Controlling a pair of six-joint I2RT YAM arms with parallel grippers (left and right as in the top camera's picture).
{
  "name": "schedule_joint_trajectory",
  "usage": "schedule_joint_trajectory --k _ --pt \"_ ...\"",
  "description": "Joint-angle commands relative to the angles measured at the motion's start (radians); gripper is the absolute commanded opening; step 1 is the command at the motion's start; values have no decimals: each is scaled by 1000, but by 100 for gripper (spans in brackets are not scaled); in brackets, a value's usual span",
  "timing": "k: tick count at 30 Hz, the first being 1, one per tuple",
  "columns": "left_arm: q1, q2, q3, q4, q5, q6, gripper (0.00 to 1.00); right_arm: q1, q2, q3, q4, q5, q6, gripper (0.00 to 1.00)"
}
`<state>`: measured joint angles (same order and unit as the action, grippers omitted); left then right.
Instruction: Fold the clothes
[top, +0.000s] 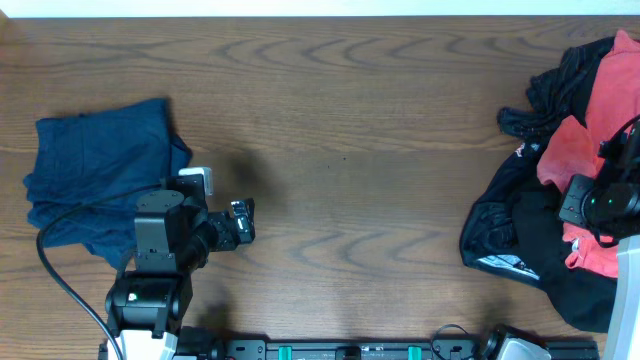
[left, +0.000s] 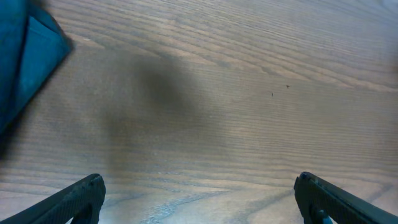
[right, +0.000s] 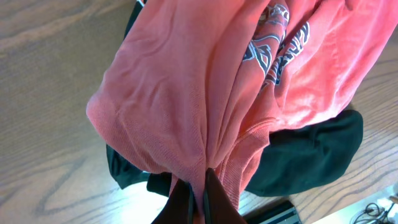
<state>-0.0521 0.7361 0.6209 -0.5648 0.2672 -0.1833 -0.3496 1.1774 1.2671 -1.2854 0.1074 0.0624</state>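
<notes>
Right wrist view, foreground: the right pincer (right: 198, 193), its fingers together and clamped on a gathered fold of the coral-red T-shirt (right: 186, 93), which hangs bunched from the grip with its white-and-navy lettering (right: 277, 43) twisted to one side. Black garments (right: 311, 149) lie beneath it.

Overhead, this heap sits at the right edge of the tabletop (top: 350, 120) and runs past the frame there. The navy garment (top: 95, 170) lies flat in a rough rectangle near the left edge, and seems to be folded and set aside, though its lower margin is rumpled. The left pincer (left: 199, 186) hovers just beside it over bare wood, fingers wide apart and holding nothing.

Progress, as judged: early. One piece is probably done; the coral shirt is gripped but unspread, and the black pieces are untouched.

Clearance: the whole middle of the tabletop is open wood, giving ample room to lay the shirt out. Room is tight only at the right edge, where cloth could slide off.
</notes>
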Motion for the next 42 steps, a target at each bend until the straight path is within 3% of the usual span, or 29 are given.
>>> schedule_joint_trajectory --k 1,2,13,16,24,27,31,35,42 --pt "6 0 22 6 13 1 98 -6 0 14 -10 8 -8 1" --pt "6 0 22 6 13 1 98 -6 0 14 -13 8 -8 8" --pt "6 0 22 6 13 1 98 -6 0 14 -42 8 -8 4" --pt "6 0 22 6 13 1 98 -6 0 14 -47 8 -8 13" --pt "6 0 22 6 13 1 98 -6 0 14 -62 8 -8 6" --pt "6 0 22 6 13 2 98 -5 0 13 -61 -46 -7 26" --pt "6 0 22 10 13 1 98 11 11 -24 -61 -229 -8 31" --pt "6 0 22 18 13 1 98 68 37 -142 -14 -257 -8 37" --pt "6 0 22 17 13 1 98 157 95 -340 215 -253 4 49"
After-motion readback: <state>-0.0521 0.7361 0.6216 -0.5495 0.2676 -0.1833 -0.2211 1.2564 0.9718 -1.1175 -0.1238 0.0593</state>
